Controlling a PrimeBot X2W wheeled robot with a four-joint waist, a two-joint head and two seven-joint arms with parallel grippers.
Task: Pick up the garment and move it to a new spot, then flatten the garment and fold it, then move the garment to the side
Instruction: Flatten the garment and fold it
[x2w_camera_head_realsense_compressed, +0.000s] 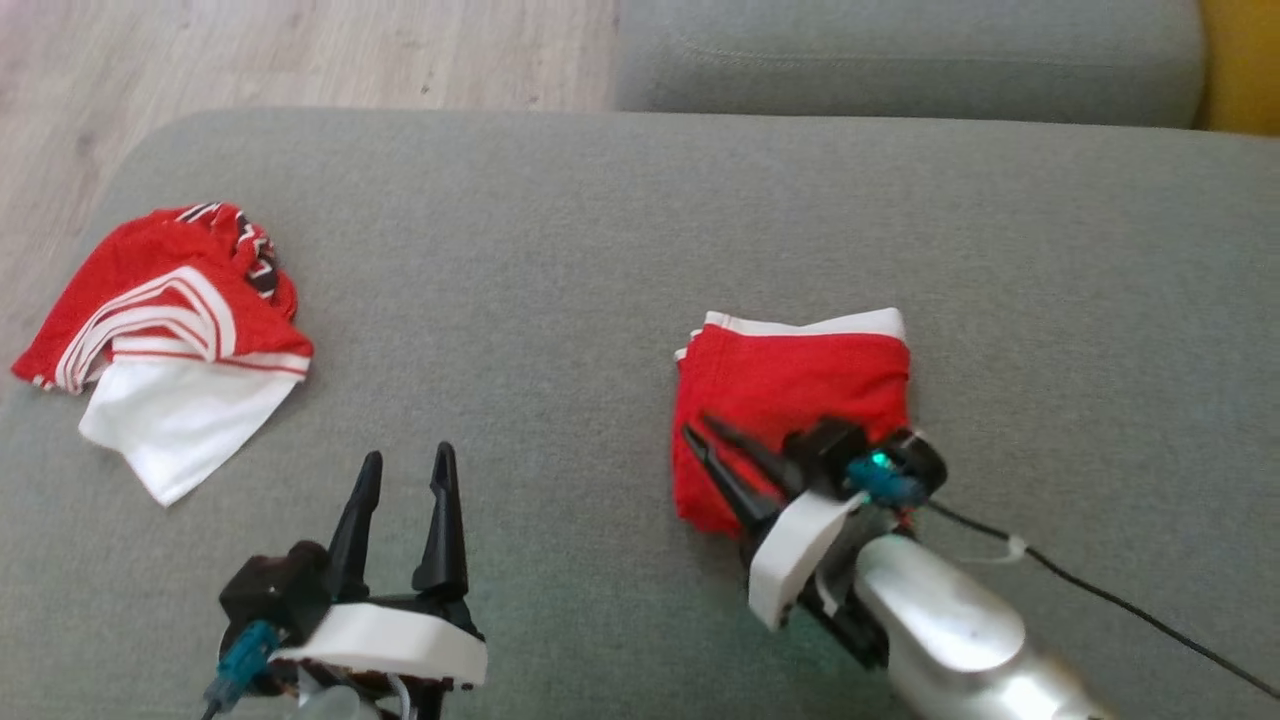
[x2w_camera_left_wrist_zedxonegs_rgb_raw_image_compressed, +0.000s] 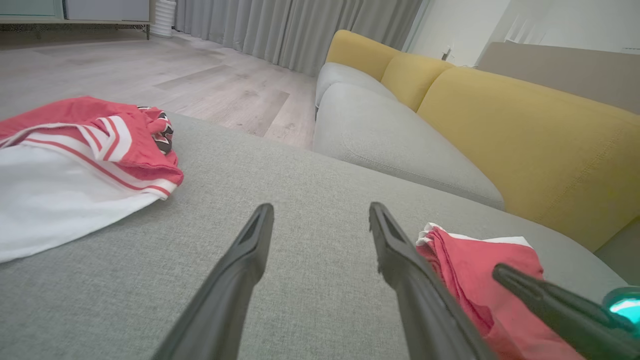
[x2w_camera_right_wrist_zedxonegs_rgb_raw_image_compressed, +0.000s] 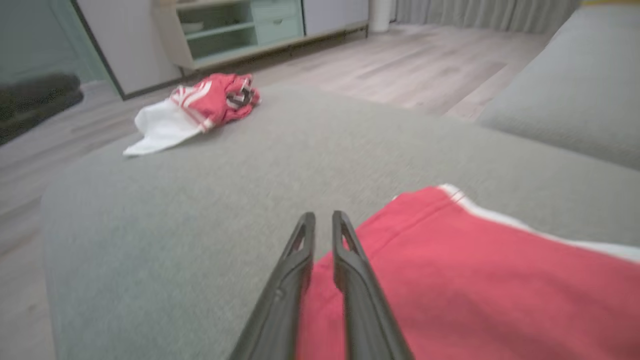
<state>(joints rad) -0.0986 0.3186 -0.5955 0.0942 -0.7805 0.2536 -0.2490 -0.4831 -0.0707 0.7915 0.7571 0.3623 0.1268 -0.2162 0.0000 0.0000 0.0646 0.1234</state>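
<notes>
Living room with pale wood floor (x2w_camera_head_realsense_compressed: 300, 50), grey curtains (x2w_camera_left_wrist_zedxonegs_rgb_raw_image_compressed: 300, 25) and a sofa (x2w_camera_left_wrist_zedxonegs_rgb_raw_image_compressed: 525, 135) with a yellow back beyond.

In front, a broad grey cushion (x2w_camera_head_realsense_compressed: 600, 220): woven, matte and flat, probably with a little give. Likely rough enough to drag on cloth during a slide.

At its far left, a loose red-and-white pile (x2w_camera_head_realsense_compressed: 170, 330), well apart from the work.

Right of centre, the garment (x2w_camera_head_realsense_compressed: 800, 375): red with white trim, folded into a small squarish stack and lying flat on the cushion. Judged light, soft and limp, apt to fall open if lifted by one layer. Best pinched through all layers at a folded edge, or carried low.

Right gripper (x2w_camera_head_realsense_compressed: 698, 424) low over the garment's near left corner, fingers drawn almost together with only a thin slit between, nothing visibly pinched.

Left gripper (x2w_camera_head_realsense_compressed: 408, 462) spread wide and empty above bare cushion, between pile and garment.
</notes>
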